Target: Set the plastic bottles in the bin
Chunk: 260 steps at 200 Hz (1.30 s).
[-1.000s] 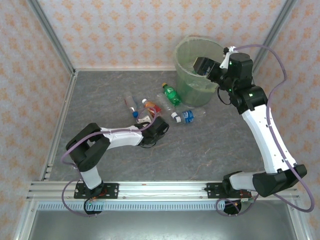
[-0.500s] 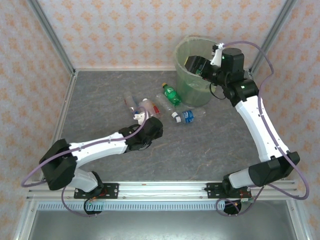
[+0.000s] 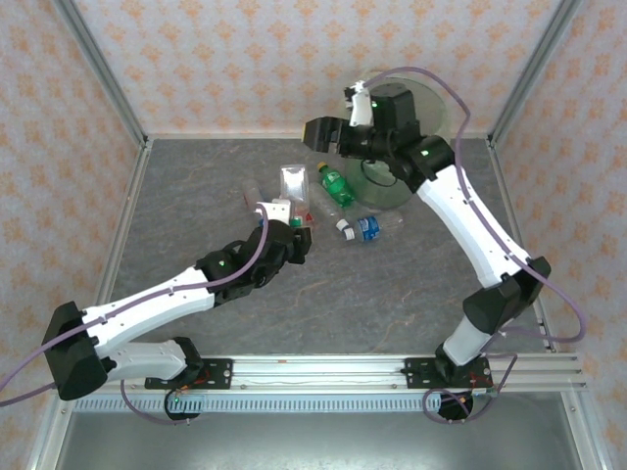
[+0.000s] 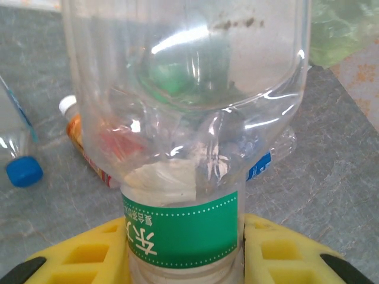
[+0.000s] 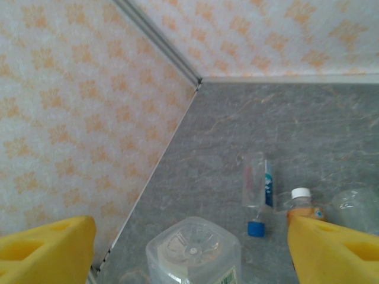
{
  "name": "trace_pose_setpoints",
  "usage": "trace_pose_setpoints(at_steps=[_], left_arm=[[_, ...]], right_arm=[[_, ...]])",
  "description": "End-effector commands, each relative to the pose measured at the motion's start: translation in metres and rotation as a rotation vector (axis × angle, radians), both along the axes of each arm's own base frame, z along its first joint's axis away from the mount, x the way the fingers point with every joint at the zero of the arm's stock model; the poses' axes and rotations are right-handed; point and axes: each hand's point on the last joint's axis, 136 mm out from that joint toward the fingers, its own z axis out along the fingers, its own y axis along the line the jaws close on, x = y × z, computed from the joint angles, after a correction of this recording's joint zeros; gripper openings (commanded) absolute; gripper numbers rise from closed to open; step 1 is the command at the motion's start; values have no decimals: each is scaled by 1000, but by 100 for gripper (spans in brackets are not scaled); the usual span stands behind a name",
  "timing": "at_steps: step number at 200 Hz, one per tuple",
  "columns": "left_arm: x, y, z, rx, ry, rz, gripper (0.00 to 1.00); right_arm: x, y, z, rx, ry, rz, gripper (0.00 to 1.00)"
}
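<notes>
Left gripper [image 3: 289, 217]: clamping a green-labelled clear bottle [image 4: 189, 118], base upward.
Right gripper [image 5: 189, 248]: hanging wide open, gripping nothing, near the bin [image 3: 382, 191].

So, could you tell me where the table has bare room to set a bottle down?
The near-right stretch of the table, between the blue-labelled bottle and the front rail, is bare; so is the far-left corner by the wall. It is crowded mid-table, where the bottles lie close beside the bin.
</notes>
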Motion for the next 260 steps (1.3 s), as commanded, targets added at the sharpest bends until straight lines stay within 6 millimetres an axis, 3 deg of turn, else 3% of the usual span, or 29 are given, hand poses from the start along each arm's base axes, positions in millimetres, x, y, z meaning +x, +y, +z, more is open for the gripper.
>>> trace_pose_setpoints(at_steps=[1,44,119,199,223,260], left_arm=[[2,1,39,62,-127,-47,33],[2,-7,49,61,-146,-92,33],[1,-23,67,20,-161,-166,33],[4,-28,74,-74,-140,-231,32],[5,-29,75,-75,-135,-238,32],[5,-33,73,-75,-127,-252,32]], right_arm=[[-9,13,-1,-25,5,60,84],[-20,35,-21,-53,48,140,82],[-40,36,-43,-84,78,243,87],[-48,19,-24,-5,36,276,94],[-50,19,-27,-6,43,293,95],[-46,17,-26,-3,35,278,85]])
